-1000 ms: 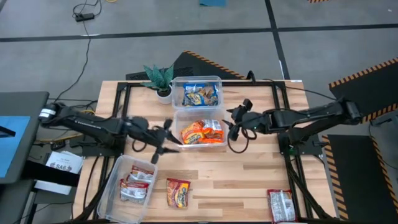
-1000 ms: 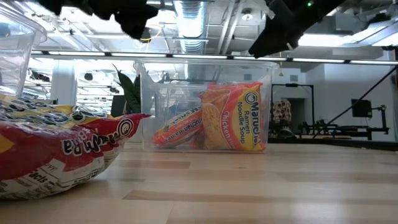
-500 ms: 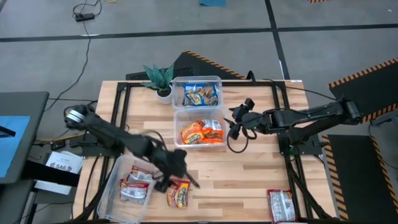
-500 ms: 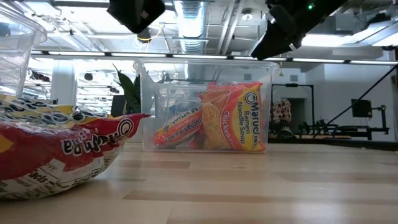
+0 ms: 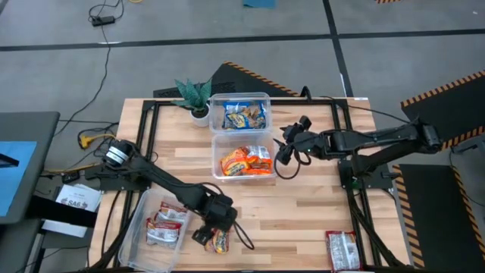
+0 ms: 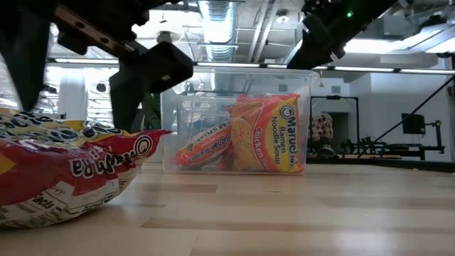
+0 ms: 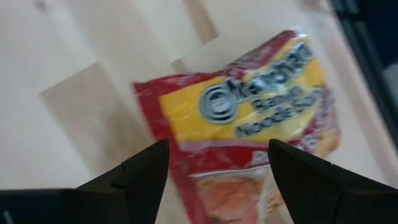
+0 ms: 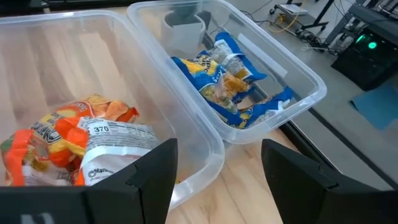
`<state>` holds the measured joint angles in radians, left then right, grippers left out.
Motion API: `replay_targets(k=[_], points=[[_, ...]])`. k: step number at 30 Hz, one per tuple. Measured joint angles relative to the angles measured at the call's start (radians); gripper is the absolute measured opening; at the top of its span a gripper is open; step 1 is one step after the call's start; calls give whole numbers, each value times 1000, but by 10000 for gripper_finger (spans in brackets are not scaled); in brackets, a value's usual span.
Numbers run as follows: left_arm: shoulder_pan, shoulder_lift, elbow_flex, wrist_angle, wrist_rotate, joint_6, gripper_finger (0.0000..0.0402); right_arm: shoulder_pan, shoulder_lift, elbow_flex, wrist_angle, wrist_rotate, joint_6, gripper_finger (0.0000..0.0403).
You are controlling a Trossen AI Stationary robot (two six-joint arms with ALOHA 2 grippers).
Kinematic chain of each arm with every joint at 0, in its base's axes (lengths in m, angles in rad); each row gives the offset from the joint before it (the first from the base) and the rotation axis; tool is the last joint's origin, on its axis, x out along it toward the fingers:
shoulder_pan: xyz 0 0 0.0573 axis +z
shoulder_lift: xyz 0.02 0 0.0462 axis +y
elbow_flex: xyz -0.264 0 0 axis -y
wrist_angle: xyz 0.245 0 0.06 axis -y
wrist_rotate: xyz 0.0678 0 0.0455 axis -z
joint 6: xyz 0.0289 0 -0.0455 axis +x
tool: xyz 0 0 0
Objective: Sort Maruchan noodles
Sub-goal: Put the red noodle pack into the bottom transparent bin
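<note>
the left arm (image 5: 155, 180) reached from the table's left edge diagonally toward the near side, its elbow low over the wood, and its gripper (image 5: 211, 233) pointed down over a red packet (image 5: 220, 237) lying flat on the table (image 5: 303, 205) near the front edge. in the left wrist view the two fingers (image 7: 140, 177) stood spread apart with the packet (image 7: 249, 134) between and beyond them, gripping nothing; whether the tips touched the packet could not be told. the low view showed that gripper (image 6: 85, 64) hanging dark over the same red packet (image 6: 67, 174), close to the camera. just left of the red packet, a tub (image 5: 136, 227) held red-and-silver packets (image 5: 167, 225). the right arm (image 5: 371, 141) stretched in from the right, nearly level, its gripper (image 5: 286, 146) hovering beside the right wall of the middle tub (image 5: 215, 152), which held orange packets (image 5: 246, 161). in the right wrist view its fingers (image 8: 155, 174) were parted and empty, looking over the orange packets (image 8: 74, 140) and past them to the far tub (image 8: 311, 87) with blue packets (image 8: 230, 81). that far tub (image 5: 214, 106) sat touching the middle one at the back of the table, next to a small plant (image 5: 195, 95). one more red-and-silver packet (image 5: 342, 250) lay alone at the front right corner.
</note>
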<state>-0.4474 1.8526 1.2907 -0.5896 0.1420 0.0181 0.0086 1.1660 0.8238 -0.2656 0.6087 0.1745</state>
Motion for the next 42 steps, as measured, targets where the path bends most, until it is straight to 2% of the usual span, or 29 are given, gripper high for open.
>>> replay_targets(k=[5, 15, 21, 26, 29, 34, 37, 42], points=[[15, 0, -34, 51, 46, 38, 253, -12, 0, 0, 5, 0, 1, 255], [37, 20, -35, 39, 3, 99, 249, -11, 0, 0, 6, -3, 1, 255], [48, 75, -33, 53, 115, 118, 249, -11, 0, 1, 8, -3, 1, 255], [49, 75, -34, 58, 112, 141, 241, -11, 0, 1, 8, -3, 1, 255], [49, 75, -34, 47, 112, 143, 192, -11, 0, 1, 8, -3, 1, 255], [55, 73, -34, 31, 90, 146, 30, -11, 0, 1, 8, -3, 1, 255], [59, 66, -34, 12, 82, 141, 10, -11, 0, 1, 8, -3, 1, 255], [77, 9, -17, -66, 0, 145, 1, -11, 0, 1, 11, -3, 1, 255]])
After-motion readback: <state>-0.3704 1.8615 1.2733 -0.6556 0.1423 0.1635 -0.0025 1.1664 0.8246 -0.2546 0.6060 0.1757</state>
